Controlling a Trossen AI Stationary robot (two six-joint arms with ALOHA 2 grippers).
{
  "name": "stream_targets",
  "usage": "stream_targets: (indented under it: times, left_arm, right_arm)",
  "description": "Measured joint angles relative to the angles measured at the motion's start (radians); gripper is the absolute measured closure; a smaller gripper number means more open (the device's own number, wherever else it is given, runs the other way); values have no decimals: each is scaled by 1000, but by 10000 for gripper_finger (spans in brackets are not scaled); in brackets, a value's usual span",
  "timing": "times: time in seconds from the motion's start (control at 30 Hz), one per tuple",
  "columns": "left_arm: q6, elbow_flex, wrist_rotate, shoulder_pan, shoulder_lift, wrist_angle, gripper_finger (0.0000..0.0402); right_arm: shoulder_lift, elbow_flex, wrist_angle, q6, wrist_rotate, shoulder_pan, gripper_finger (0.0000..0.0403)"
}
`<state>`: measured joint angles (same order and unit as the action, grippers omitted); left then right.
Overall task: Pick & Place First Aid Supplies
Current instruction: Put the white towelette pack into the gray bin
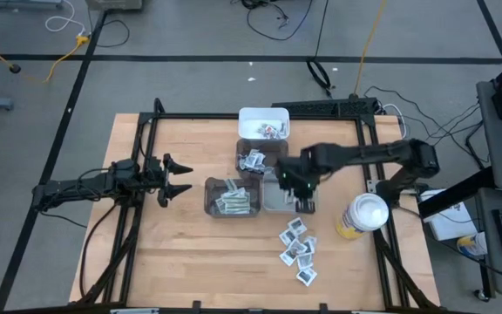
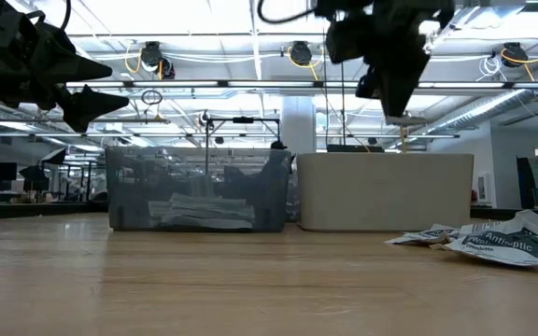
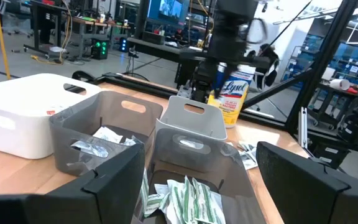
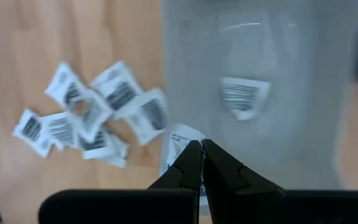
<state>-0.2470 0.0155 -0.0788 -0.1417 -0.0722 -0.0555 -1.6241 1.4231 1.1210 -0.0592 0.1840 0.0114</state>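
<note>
Right gripper (image 4: pixel 201 149) hangs over the near edge of an empty-looking grey plastic bin (image 1: pixel 279 199), fingers pinched fully together on a small square white sachet with dark print (image 4: pixel 178 142); the grip looks to be on one corner only, though the fingertips hide part of it. Inside the bin, one barcode sticker or packet (image 4: pixel 243 98) shows on the floor; hard to say which.

Loose pile of square white printed sachets (image 1: pixel 298 247) lies on the wooden table (image 1: pixel 181 262), just beside that bin, on the side nearer the table's front edge.

Left gripper (image 1: pixel 171 180) waits well to the left of the bins, fingers spread wide, holding nothing.

Judgement: the step in hand is carrying the sachet over the bin. Best to move fully past the bin wall before letting go, since a corner-held packet may swing and catch the rim.

Readable: "Lysol" on the yellow canister with white lid (image 3: pixel 232 98); "Antiseptic" on a sachet in the low view (image 2: pixel 502 245).
</note>
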Motion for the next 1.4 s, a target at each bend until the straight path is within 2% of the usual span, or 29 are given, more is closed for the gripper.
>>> stream_targets:
  times: [0.13,0.23,0.67,0.9,1.03,1.27,1.4]
  left_arm:
    - [0,0,0,0,0,0,91]
    - [0,0,0,0,0,0,91]
    - [0,0,0,0,0,0,91]
    - [0,0,0,0,0,0,92]
    - [0,0,0,0,0,0,91]
    - [0,0,0,0,0,0,91]
    - [0,0,0,0,0,0,91]
  right_arm:
    - [0,0,26,42,-4,89,403]
    - [-17,0,2,60,-8,115,403]
    - [-179,-44,-199,69,-109,91,403]
    - [-232,-45,-265,91,-109,91,398]
    - [-232,-45,-283,90,-108,91,361]
    - [-232,-45,-280,80,-115,91,249]
    - [-213,-42,-260,59,-119,91,212]
